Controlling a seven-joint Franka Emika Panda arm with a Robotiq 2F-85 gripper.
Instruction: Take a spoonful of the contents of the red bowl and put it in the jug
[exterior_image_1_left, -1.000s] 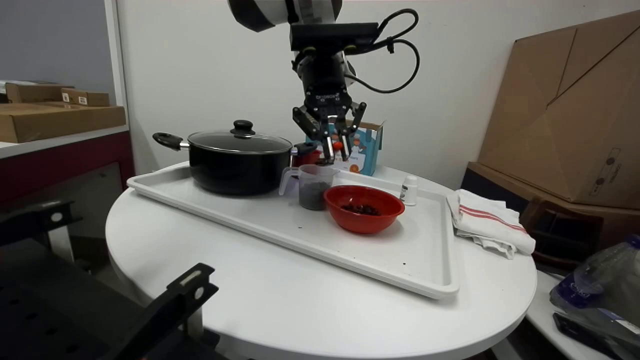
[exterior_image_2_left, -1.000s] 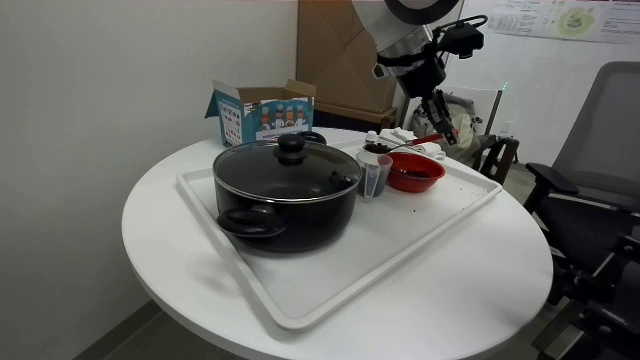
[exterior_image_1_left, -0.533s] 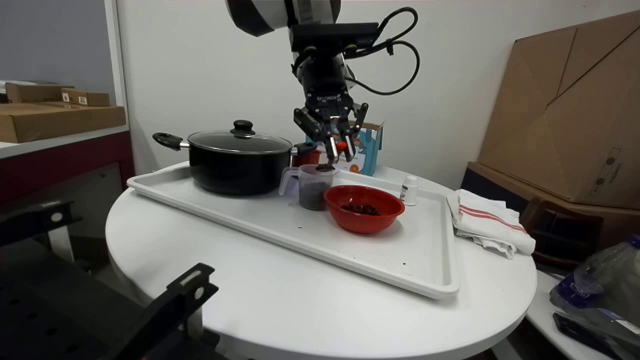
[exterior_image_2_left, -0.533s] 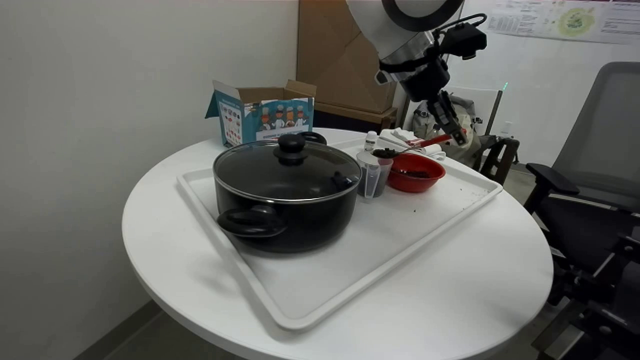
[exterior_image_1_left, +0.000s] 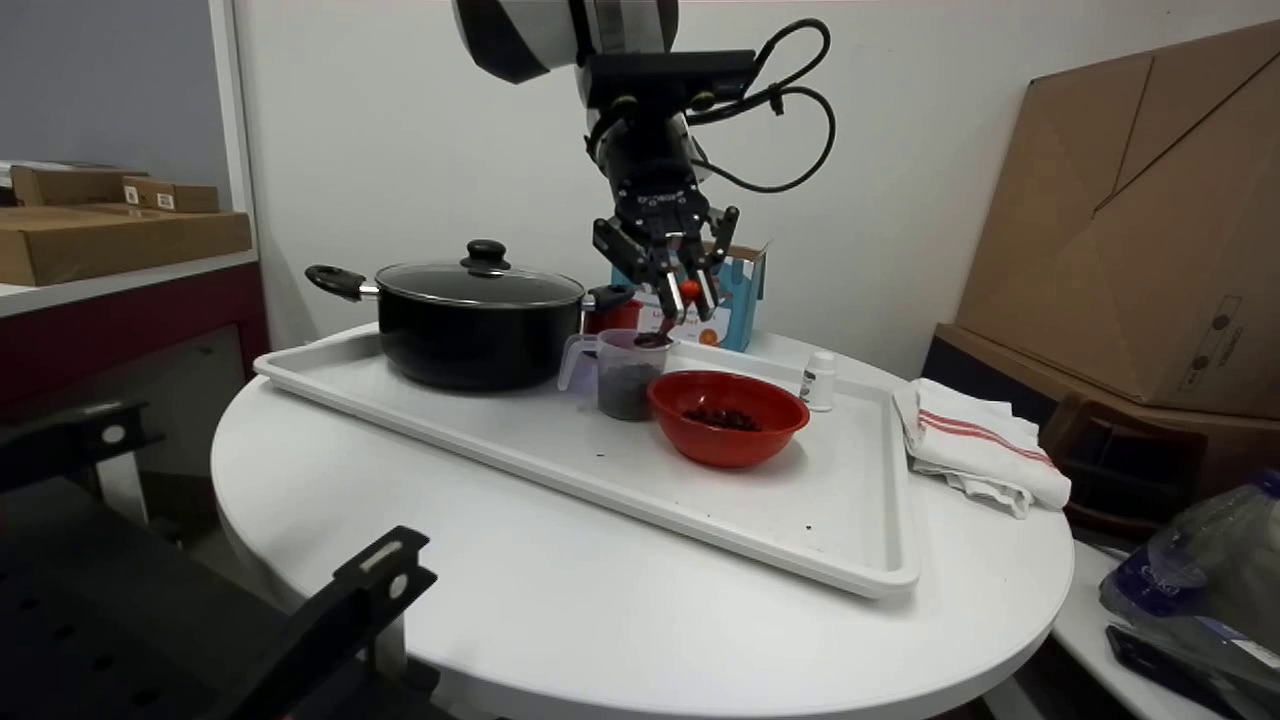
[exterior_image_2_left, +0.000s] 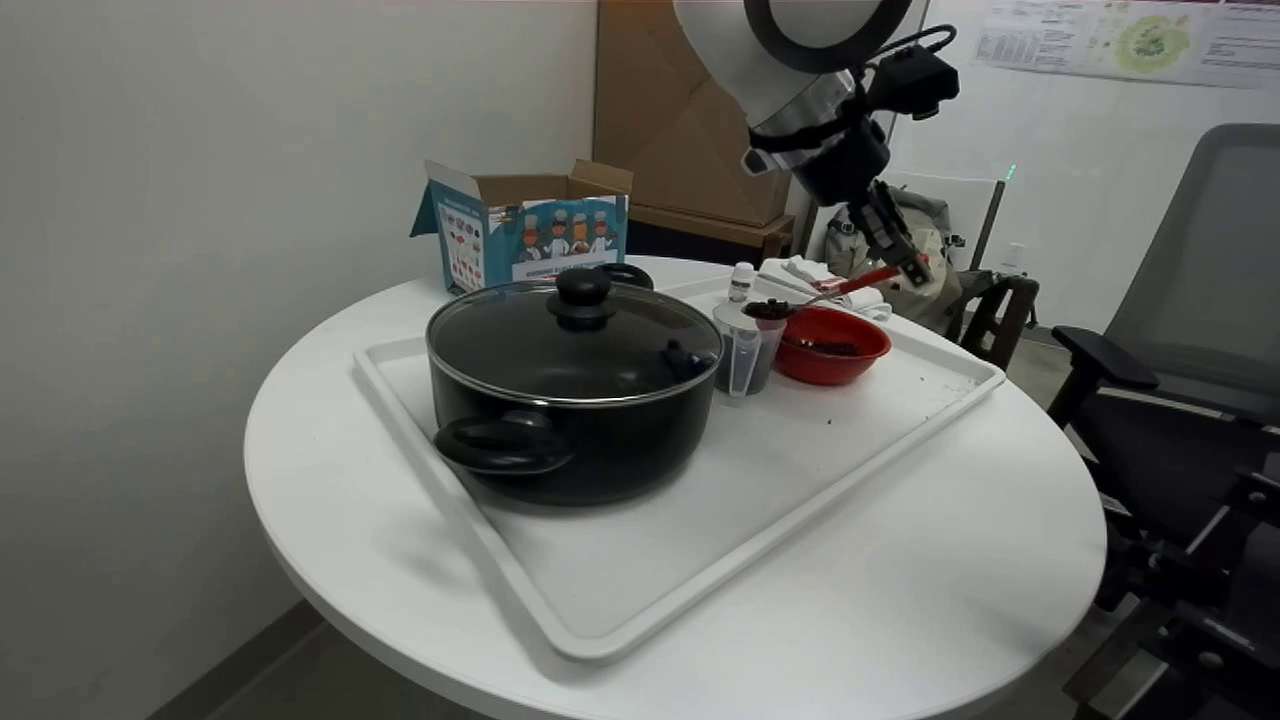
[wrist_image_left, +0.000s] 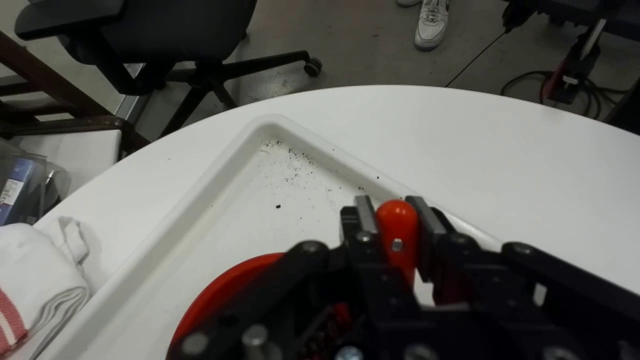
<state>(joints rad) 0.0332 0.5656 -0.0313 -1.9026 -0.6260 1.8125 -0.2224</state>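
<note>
In the wrist view our gripper (wrist_image_left: 392, 206) has its jaws clamped on the red handle of the spoon (wrist_image_left: 397, 225), the handle's rounded end showing between the fingertips. From there the spoon slopes down and to the left, and its head carries a heap of dark bits (exterior_image_2_left: 770, 309). In both exterior views that head overlaps the right part of the mouth of the jug (exterior_image_1_left: 627, 385), a clear-walled cup whose lower part looks dark; we cannot tell whether spoon and rim touch. The red bowl (exterior_image_1_left: 728, 445) sits just to the right of the jug, with more of the same bits in its bottom.

We judge the scooping done and the tipping to be the step in hand. To do it well, we should bring the head a little left, so that the heap lies over the middle of the opening, then roll the spoon slowly. A quick turn, or a smooth handle twisting in the grip, could shed bits onto the white tray (exterior_image_1_left: 540, 430), where dark specks (wrist_image_left: 295, 162) lie at one corner. Dipping too low might knock the jug, which looks light. The lidded black pot (exterior_image_2_left: 570, 430) stands to the left of the jug, so we want a short sweep that way.
</note>
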